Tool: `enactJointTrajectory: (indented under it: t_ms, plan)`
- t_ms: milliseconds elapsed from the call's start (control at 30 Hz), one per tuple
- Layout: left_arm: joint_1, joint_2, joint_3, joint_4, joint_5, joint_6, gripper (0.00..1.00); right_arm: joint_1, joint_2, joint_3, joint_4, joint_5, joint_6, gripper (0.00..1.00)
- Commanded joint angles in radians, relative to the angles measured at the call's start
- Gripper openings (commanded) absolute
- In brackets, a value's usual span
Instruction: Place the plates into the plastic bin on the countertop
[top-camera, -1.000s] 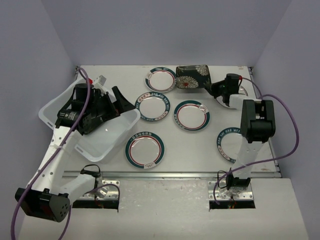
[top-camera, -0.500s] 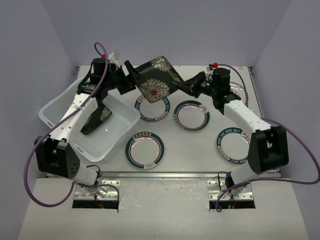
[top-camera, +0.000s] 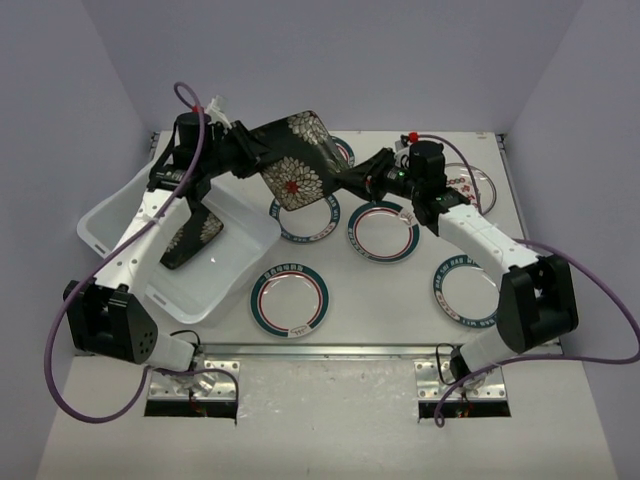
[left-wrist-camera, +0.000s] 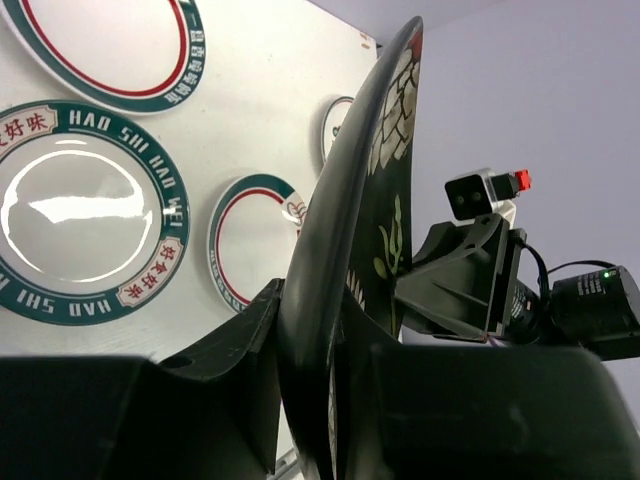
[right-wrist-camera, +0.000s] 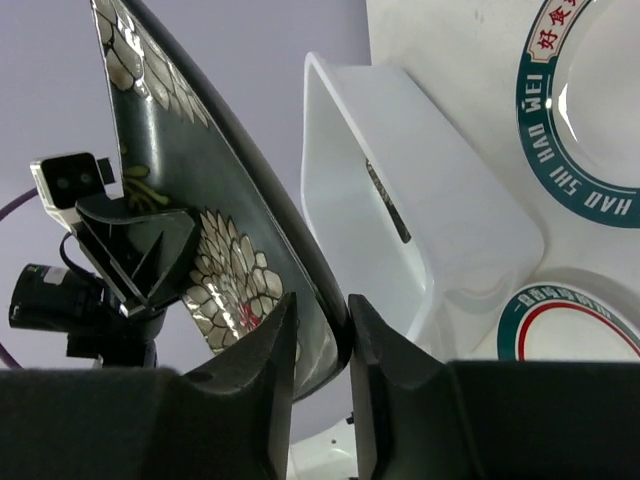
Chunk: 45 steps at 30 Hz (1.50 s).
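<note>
The square black flower-patterned plate (top-camera: 295, 160), upper centre, has a glossy, glazed-looking surface. The round white teal-rimmed plates (top-camera: 289, 298) shine likewise. The white translucent plastic bin (top-camera: 205, 285) looks smooth. The off-white table (top-camera: 400, 300) is matt, its front rail (top-camera: 330, 349) bare metal.

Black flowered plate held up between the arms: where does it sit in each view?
Top external: the black flowered plate is upper centre, tilted, flowered face to the camera.
Left wrist: centre, edge-on, curving from the bottom edge up to the top.
Right wrist: left half, slanting from top left down to bottom centre.
Shared landmark: the round teal-rimmed plates lying flat on the countertop show in all three views.
</note>
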<state>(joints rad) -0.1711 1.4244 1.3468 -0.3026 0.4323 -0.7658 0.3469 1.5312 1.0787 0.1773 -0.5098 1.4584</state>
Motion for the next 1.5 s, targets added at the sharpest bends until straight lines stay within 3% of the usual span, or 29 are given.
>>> enactJointTrajectory:
  t_ms: [0,100,200,367,500,600,900,1000,1267,1467]
  plan:
    - [0.062,-0.082,0.05,-0.044,-0.106,-0.009,0.0,-0.003,-0.08,0.033,0.059,-0.036,-0.051,0.72]
    - [0.161,-0.154,0.047,-0.028,-0.083,-0.06,0.0,-0.046,-0.097,0.029,-0.05,-0.039,-0.112,0.9]
    - [0.28,-0.19,0.075,-0.076,-0.069,-0.087,0.0,-0.107,-0.12,0.01,-0.106,-0.062,-0.156,0.98]
    - [0.407,-0.186,0.202,-0.428,-0.248,-0.005,0.0,-0.182,-0.172,0.039,-0.324,-0.052,-0.319,0.99]
    - [0.559,-0.157,0.139,-0.494,-0.248,0.096,0.0,-0.189,-0.175,0.081,-0.464,-0.064,-0.485,0.99]
    - [0.639,-0.126,0.109,-0.51,-0.227,0.15,0.0,-0.19,-0.194,0.052,-0.473,-0.093,-0.526,0.99]
    - [0.665,0.041,0.115,-0.527,-0.226,0.253,0.0,-0.194,-0.198,0.044,-0.473,-0.153,-0.598,0.99]
    - [0.667,0.089,0.097,-0.498,-0.284,0.253,0.0,-0.194,-0.198,0.05,-0.472,-0.161,-0.601,0.99]
    - [0.669,0.209,0.102,-0.446,-0.274,0.245,0.0,-0.194,-0.198,0.067,-0.477,-0.184,-0.607,0.99]
    - [0.67,0.26,0.076,-0.441,-0.313,0.266,0.28,-0.192,-0.2,0.067,-0.483,-0.199,-0.625,0.99]
